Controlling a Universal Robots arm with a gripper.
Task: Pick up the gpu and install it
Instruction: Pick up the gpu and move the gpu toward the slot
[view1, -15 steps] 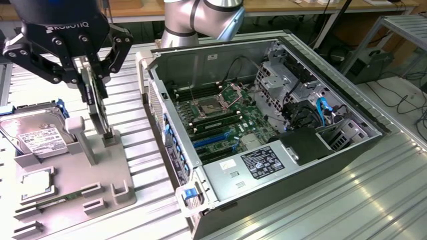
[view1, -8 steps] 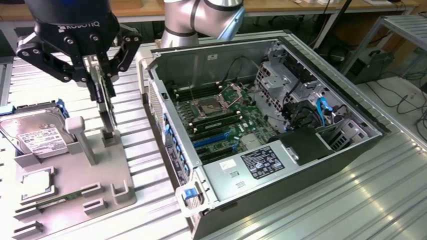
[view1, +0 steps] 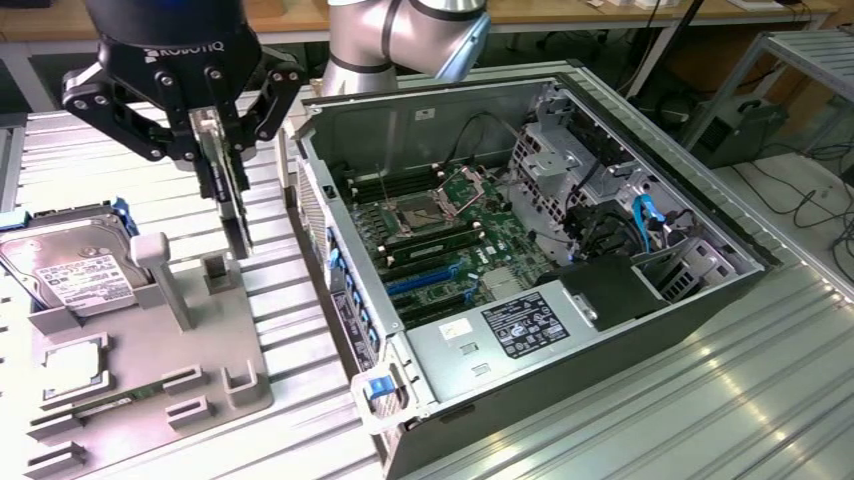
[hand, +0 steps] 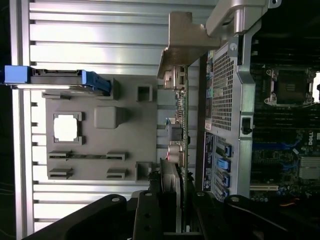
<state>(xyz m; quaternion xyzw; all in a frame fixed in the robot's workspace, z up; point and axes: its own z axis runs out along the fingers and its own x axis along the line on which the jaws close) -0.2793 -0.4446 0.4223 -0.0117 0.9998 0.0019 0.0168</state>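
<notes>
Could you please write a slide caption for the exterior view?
Gripper holds the gpu edge-on over the grey fixture, beside the open computer case.

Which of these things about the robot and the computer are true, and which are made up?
1. The gripper is holding the card. True.
2. The card is already plugged into the computer. False: it hangs from the gripper outside the computer, by the grey holder.
3. The computer's side is open, so its insides show. True.
4. The hard drive sits inside the computer. False: it rests on the grey holder, at the exterior view's left.
</notes>
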